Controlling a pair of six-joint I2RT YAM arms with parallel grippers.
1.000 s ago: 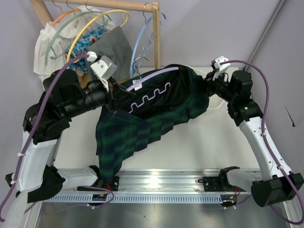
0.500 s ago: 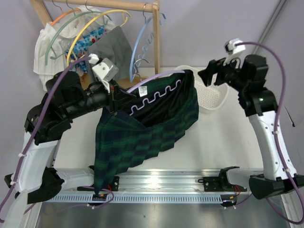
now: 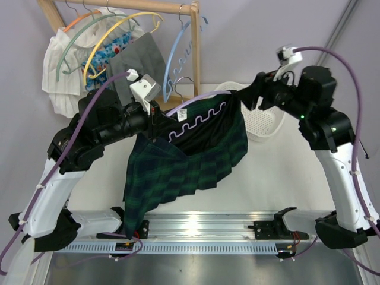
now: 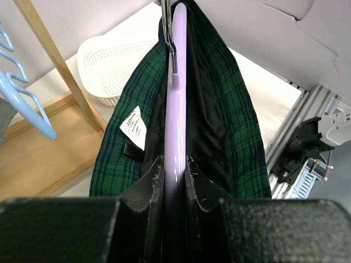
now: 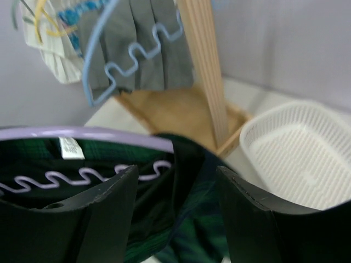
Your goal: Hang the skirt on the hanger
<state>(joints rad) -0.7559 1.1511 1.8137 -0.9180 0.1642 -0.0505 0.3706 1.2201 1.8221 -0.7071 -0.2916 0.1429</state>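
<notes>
The lavender hanger [image 3: 202, 97] is held above the table, and my left gripper [image 3: 153, 117] is shut on its left end. In the left wrist view the fingers [image 4: 155, 178] pinch the hanger [image 4: 176, 109] edge-on. The plaid skirt [image 3: 178, 172] drapes over the hanger with its waistband spread along the arc, and its white label [image 4: 133, 127] shows inside. The hanger's wavy bar [image 3: 196, 122] lies against the dark lining. My right gripper [image 3: 252, 95] is open at the hanger's right end. The skirt's edge [image 5: 192, 181] hangs between its spread fingers [image 5: 109, 208], not pinched.
A wooden rack [image 3: 194, 41] at the back holds a blue hanger [image 3: 172, 59], a yellow hanger [image 3: 119, 29], a grey garment [image 3: 139, 56] and a white garment [image 3: 59, 65]. A white basket [image 3: 261, 122] sits on the table behind the skirt's right end.
My right gripper opened, let go of the skirt's right end, rose, then came back toward it. My left arm moved the hanger and skirt slightly down and right.
</notes>
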